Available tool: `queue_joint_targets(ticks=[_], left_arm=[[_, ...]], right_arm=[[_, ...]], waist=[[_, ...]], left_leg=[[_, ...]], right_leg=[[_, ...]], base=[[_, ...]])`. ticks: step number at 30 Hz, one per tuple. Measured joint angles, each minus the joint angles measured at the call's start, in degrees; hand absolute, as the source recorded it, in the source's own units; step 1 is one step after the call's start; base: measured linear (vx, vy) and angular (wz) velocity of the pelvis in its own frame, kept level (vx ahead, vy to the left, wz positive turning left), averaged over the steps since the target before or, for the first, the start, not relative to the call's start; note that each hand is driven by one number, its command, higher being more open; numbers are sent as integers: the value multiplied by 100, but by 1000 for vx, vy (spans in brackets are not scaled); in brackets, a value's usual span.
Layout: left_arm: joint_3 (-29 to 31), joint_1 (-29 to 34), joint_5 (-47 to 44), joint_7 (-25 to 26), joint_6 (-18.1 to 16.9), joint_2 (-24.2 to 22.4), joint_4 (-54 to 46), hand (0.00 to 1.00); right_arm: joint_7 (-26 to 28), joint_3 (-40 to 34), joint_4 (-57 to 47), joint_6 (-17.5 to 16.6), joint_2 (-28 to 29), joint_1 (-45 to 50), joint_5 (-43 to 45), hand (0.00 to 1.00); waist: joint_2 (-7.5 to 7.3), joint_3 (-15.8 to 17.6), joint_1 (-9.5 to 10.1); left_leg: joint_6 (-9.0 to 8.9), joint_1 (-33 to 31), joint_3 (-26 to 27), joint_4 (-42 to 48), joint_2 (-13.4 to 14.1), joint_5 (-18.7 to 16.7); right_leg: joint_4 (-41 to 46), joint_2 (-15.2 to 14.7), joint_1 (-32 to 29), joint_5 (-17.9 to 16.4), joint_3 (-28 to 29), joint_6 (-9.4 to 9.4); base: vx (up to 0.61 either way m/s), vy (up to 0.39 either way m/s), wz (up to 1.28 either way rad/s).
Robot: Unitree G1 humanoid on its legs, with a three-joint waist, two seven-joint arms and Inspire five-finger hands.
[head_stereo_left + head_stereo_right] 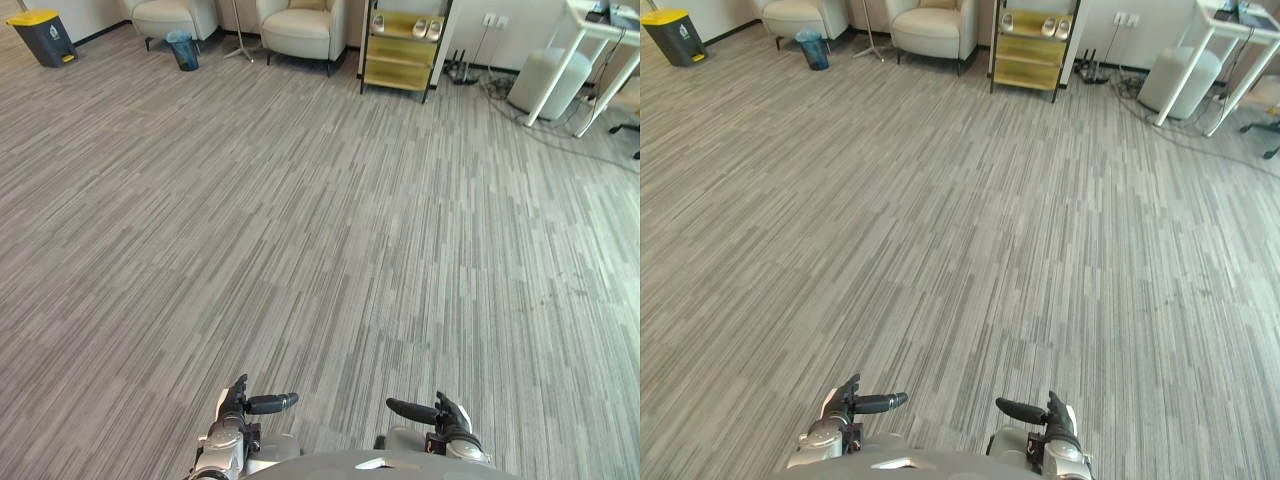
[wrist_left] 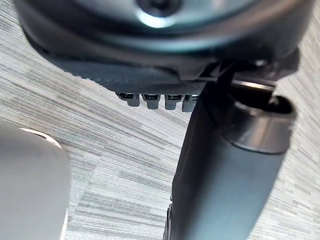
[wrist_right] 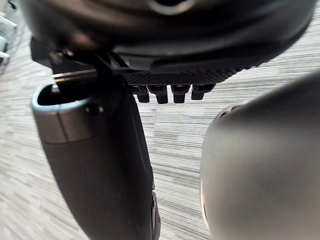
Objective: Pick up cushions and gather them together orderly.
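Observation:
My left hand (image 1: 240, 405) and right hand (image 1: 445, 415) hang low at the near edge of the head views, thumbs pointing toward each other. Both are open and hold nothing. In the left wrist view the thumb (image 2: 225, 170) stands out over bare carpet, with the fingertips (image 2: 155, 100) in a straight row. The right wrist view shows the same: thumb (image 3: 100, 165) and fingertips (image 3: 170, 92) over carpet. A tan cushion-like shape (image 1: 308, 4) rests against the back of a cream armchair (image 1: 302, 32) at the far wall. The grey striped carpet (image 1: 320, 230) before me carries nothing.
Along the far wall stand a grey bin with a yellow lid (image 1: 42, 36), a second cream armchair (image 1: 176, 18), a blue waste basket (image 1: 183, 48), a thin stand (image 1: 240, 48) and a yellow shelf with shoes (image 1: 400, 50). A white cylinder (image 1: 548, 82), white table legs (image 1: 600, 80) and cables sit far right.

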Motion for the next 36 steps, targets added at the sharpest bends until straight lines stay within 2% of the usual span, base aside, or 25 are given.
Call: queue_joint_targets(ticks=[1, 2, 3, 6, 8, 10, 11, 14, 15, 16, 17, 18, 19, 20, 21, 23, 25, 26, 27, 28, 30, 32, 34, 35, 36], left_arm=[[2, 22, 4, -6, -1, 0, 18, 100], [7, 14, 6, -14, -2, 17, 86, 100], [41, -69, 18, -9, -9, -102, 161, 100], [96, -62, 42, -22, -8, -276, 147, 100], [347, -38, 130, -25, -5, -323, 22, 100], [503, 24, 124, -5, -14, -370, -311, 100], [494, 42, 123, -10, -16, -351, -402, 100], [499, 53, 122, -22, -90, -339, -687, 100], [503, 48, 121, -23, -90, -338, -704, 100], [507, 43, 114, -18, -105, -332, -746, 100], [499, 39, 112, -11, -140, -335, -767, 100], [501, 32, 92, -11, -143, -338, -768, 100], [500, 34, -15, 4, -143, -339, -744, 100], [504, 21, -10, -2, -135, -300, -742, 100], [454, 12, -4, -21, -134, -213, -731, 100], [458, -5, -17, -16, -123, -102, -691, 100], [431, -1, -2, -13, -101, -68, -550, 100], [395, -2, -4, -11, -66, -47, -447, 100], [368, -18, 0, -19, -35, 11, -391, 100], [247, -11, -2, -4, 0, 56, -308, 100], [175, 34, -1, -8, -4, 35, -245, 100], [216, 54, -8, -9, -4, -18, -240, 100], [221, 128, -2, -5, -7, -29, -240, 100], [223, 127, -2, -3, -5, -32, -226, 100], [228, 73, -4, -3, -3, -49, -119, 100]], right_arm=[[17, -29, 13, 9, -5, -39, 5, 100], [22, -83, 68, 19, -36, -62, 6, 100], [25, -93, 172, 33, -141, -169, -22, 100], [17, -292, 207, 81, -180, -200, -4, 100], [-1, -183, 105, 120, -192, -121, -3, 100], [-46, -112, 121, 133, -163, -80, 6, 100], [-57, -69, 127, 137, -136, -78, 14, 100], [-79, -44, 111, 134, -3, -82, 116, 100], [-85, -47, 113, 148, 8, -82, 126, 100], [-101, -47, 115, 159, 37, -69, 184, 100], [-110, -48, 121, 158, 36, -32, 215, 100], [-110, -37, 135, 160, 23, -18, 215, 100], [-110, 37, 194, 187, 25, 26, 214, 100], [-111, 35, 237, 185, 57, 19, 213, 100], [-93, 39, 245, 209, 122, 40, 208, 100], [-50, 27, 255, 252, 165, 93, 171, 100], [-34, 17, 227, 237, 161, 119, 148, 100], [-34, 10, 233, 195, 126, 144, 144, 100], [-30, -16, 226, 180, 133, 137, 164, 100], [-26, -14, 181, 166, 103, 135, 164, 100], [-19, 4, 64, 96, 89, 154, 164, 100], [38, 15, -67, 18, 82, 117, 164, 100], [51, 3, -110, 2, 67, 115, 165, 100], [60, -19, -108, 4, 67, 111, 181, 100], [65, -82, -80, 10, 29, 91, 200, 100]], waist=[[-19, 30, -26], [26, 46, -68], [211, 66, -17], [345, 79, -22], [479, 132, -83], [489, 185, 79], [430, 191, 86], [290, 249, 187], [275, 258, 196], [226, 284, 239], [205, 298, 279], [207, 297, 318], [118, 239, 413], [77, 207, 407], [-87, 151, 377], [-233, 87, 376], [-265, 75, 345], [-238, 92, 274], [-297, 117, 236], [-305, 113, 207], [-234, 106, 145], [-151, 122, 78], [-126, 109, 46], [-120, 118, 37], [-32, 103, 23]], left_leg=[[-113, 193, -132, -96, 80, -142], [-144, 298, -273, -92, 143, -191], [-159, 338, -435, 36, 354, -148], [-427, 188, -652, 892, 428, 51], [-667, -1041, -888, 3678, 711, 510], [-647, -1858, -667, 5071, 912, 294], [-638, -2053, -547, 5081, 893, 245], [-454, -2764, -47, 3465, 701, 29], [-446, -2825, -54, 3197, 637, 37], [-463, -2969, -67, 2208, 433, 223], [-445, -3037, -92, 1153, 256, 656], [-395, -3050, -98, 886, 204, 976], [-315, -2952, -78, 843, 44, 1789], [-274, -2932, -66, 869, -2, 1713], [-104, -2938, -18, 978, -116, 1586], [65, -2799, 136, 1492, -185, 1159], [106, -2283, 180, 1423, -217, 821], [65, -1823, 74, 1186, -249, 547], [142, -1552, 53, 1089, -311, 446], [128, -1143, 12, 915, -320, 316], [66, -553, -66, 517, -219, 233], [-55, -113, -188, 214, -15, 101], [-231, 125, -301, 99, 140, -80], [-314, 201, -347, 89, 169, -146], [-361, 306, -462, 94, 291, -219]], right_leg=[[-1231, 295, -38, 796, 397, 96], [-1321, 449, 98, 1203, 499, -219], [-1189, 578, 208, 1029, 427, -338], [-739, 551, 370, 342, 279, -412], [-1059, 713, 1042, 11, 7, -496], [-1512, 892, 1775, -75, -4, -588], [-1707, 895, 1992, -79, -4, -588], [-2495, 875, 2880, -64, 72, -531], [-2558, 858, 2958, -74, 84, -515], [-2716, 771, 3147, -124, 95, -434], [-2883, 708, 3358, -219, 138, -302], [-2952, 687, 3442, -285, 190, -238], [-2989, 527, 3632, -386, 389, -134], [-2956, 458, 3634, -385, 412, -134], [-2719, 283, 3519, -356, 502, -100], [-1529, 96, 3210, -119, 889, 242], [127, -6, 2687, 544, 972, 260], [1288, -107, 2255, 1148, 974, 442], [1999, -214, 1921, 886, 962, 358], [2477, -277, 1507, 434, 760, 97], [2116, -285, 984, -72, 237, -182], [888, -103, 398, -163, 25, -163], [-687, 145, 253, 182, 124, 10], [-819, 191, 263, 648, 138, -66], [-867, 317, 401, 714, 57, -329]], base=[[605, -298, 42], [508, -251, 42], [634, -324, 28], [572, -302, 26], [520, -275, 51], [528, -207, 8], [334, -113, -6], [435, -58, -16], [460, 25, -18], [386, 74, -16], [502, 123, -20], [788, 211, -42], [707, 184, -33], [614, 149, -27], [469, 110, 1], [626, 169, -6], [507, 125, -7], [559, 112, 10], [614, 50, 17], [468, -5, 17], [478, -73, 25], [498, -167, 34], [460, -215, 33], [571, -278, 36], [463, -222, 16]])
